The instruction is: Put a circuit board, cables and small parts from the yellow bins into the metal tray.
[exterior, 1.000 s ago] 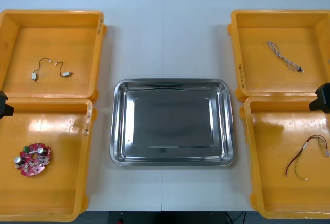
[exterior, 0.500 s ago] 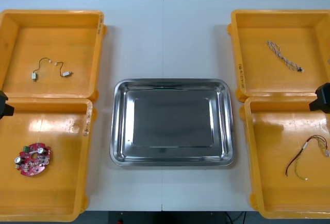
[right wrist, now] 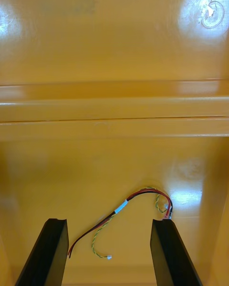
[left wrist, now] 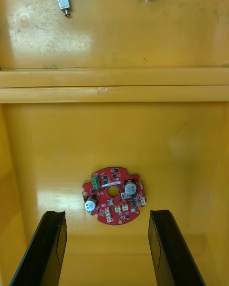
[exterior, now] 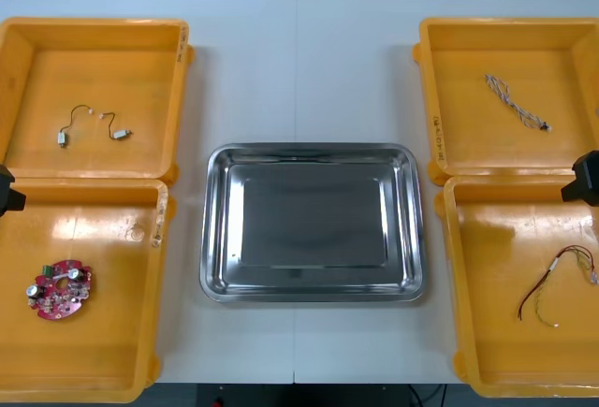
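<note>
A round red circuit board (exterior: 59,288) lies in the near left yellow bin (exterior: 112,370). In the left wrist view the board (left wrist: 113,195) sits just beyond my open left gripper (left wrist: 107,238), which hovers above it. The red and yellow cable (exterior: 554,283) lies in the near right bin (exterior: 468,332). The right wrist view shows that cable (right wrist: 128,215) between and beyond the fingers of my open right gripper (right wrist: 109,243). The metal tray (exterior: 217,267) stands bare in the middle of the table. Each arm shows at a side edge, left (exterior: 7,192) and right (exterior: 586,179).
The far left bin (exterior: 178,89) holds two small metal parts (exterior: 92,125), each with its own short black cable, the parts also in the left wrist view (left wrist: 63,1). A twisted blue and white cable (exterior: 513,100) lies in the far right bin (exterior: 426,89). White table surrounds the tray.
</note>
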`<state>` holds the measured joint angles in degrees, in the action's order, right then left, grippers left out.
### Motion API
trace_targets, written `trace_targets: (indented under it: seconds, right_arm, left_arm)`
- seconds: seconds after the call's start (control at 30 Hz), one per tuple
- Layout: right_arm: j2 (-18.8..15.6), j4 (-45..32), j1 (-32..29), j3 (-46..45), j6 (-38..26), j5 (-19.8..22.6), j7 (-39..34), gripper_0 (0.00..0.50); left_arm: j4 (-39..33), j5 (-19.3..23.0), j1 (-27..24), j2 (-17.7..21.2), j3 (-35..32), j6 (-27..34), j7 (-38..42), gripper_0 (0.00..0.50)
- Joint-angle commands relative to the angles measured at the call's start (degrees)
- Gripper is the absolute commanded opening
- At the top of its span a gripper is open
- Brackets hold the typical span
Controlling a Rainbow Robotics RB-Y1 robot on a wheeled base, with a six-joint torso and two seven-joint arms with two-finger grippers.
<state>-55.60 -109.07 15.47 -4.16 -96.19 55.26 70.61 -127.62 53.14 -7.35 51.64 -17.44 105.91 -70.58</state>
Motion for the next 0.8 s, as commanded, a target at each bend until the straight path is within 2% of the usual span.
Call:
trace_targets:
  seconds: [0.03,0.8]
  right_arm:
    - [0.23,-1.5,-0.45,-2.08,-0.32,0.19,1.81,0.5]
    - [0.23,-1.5,-0.45,-2.08,-0.32,0.19,1.81,0.5]
  left_arm:
    - [-1.67,0.3,0.67,-0.14,-0.76,-0.53,-3.16,0.5]
    - [-1.67,0.3,0.67,-0.14,-0.76,-0.53,-3.16,0.5]
